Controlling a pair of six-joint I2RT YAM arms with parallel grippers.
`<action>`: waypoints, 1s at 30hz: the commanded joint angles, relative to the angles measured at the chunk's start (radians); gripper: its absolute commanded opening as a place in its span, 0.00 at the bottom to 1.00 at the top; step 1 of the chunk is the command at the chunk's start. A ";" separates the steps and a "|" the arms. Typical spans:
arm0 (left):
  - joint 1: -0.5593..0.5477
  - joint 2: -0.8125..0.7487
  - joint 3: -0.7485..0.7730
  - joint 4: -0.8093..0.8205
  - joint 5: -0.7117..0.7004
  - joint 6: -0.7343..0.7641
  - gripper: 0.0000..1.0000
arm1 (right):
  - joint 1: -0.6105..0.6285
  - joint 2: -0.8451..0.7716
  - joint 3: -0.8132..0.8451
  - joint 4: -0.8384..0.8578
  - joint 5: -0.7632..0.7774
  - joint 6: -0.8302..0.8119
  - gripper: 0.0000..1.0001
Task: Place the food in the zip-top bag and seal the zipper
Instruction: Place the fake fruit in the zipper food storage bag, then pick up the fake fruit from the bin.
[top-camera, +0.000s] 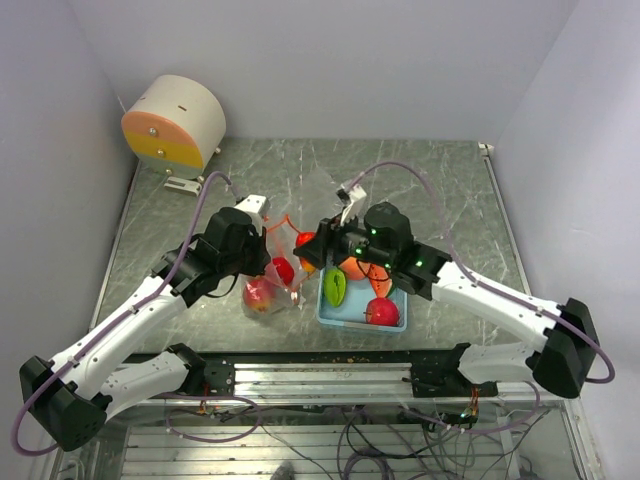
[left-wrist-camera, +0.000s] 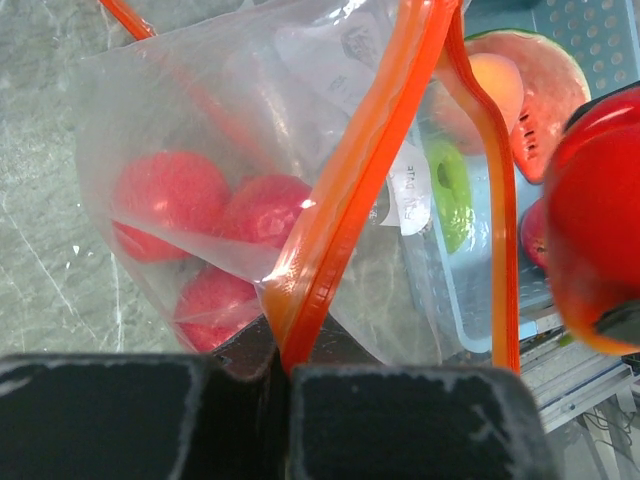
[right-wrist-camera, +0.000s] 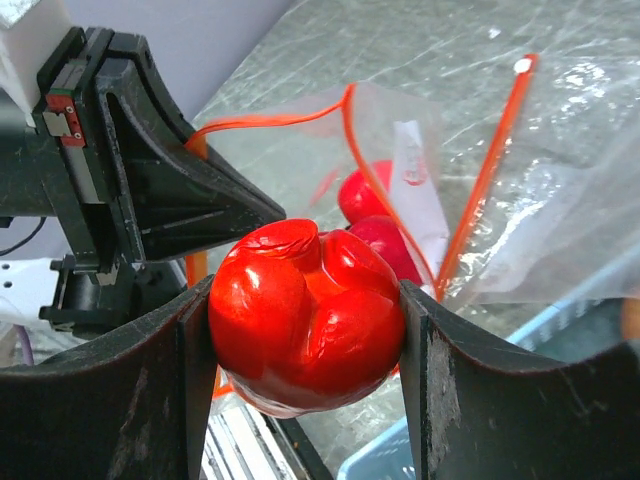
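A white label (left-wrist-camera: 408, 192) on the zip-top bag (left-wrist-camera: 180, 90) carries small dark print, seemingly a word or two, too blurred to read.

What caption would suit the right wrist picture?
Right fingers grip a red fruit near the open zip-top bag.

Bag: the zip-top bag (top-camera: 272, 285) lies on the table (top-camera: 420, 190), just left of the tray (top-camera: 326, 318).
In bag: three round fruits (left-wrist-camera: 170, 205), perhaps more hidden.
In tray: four pieces of food (top-camera: 383, 312).
Left arm: left gripper (left-wrist-camera: 280, 365) clamps the zipper (left-wrist-camera: 350, 190) at the bag's left.
Right arm: right gripper (right-wrist-camera: 300, 315) holds a fruit (right-wrist-camera: 290, 280) at the bag's mouth.
Back left: a cylinder (top-camera: 175, 125).
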 joint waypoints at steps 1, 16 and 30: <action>-0.001 -0.003 -0.015 0.032 0.005 -0.012 0.07 | 0.035 0.070 0.046 0.107 -0.045 0.002 0.39; -0.001 -0.009 -0.026 0.043 0.019 -0.016 0.07 | 0.177 0.091 0.141 -0.032 0.343 -0.093 1.00; -0.001 -0.026 -0.013 0.030 0.014 0.002 0.07 | 0.171 -0.015 0.059 -0.809 0.584 0.276 1.00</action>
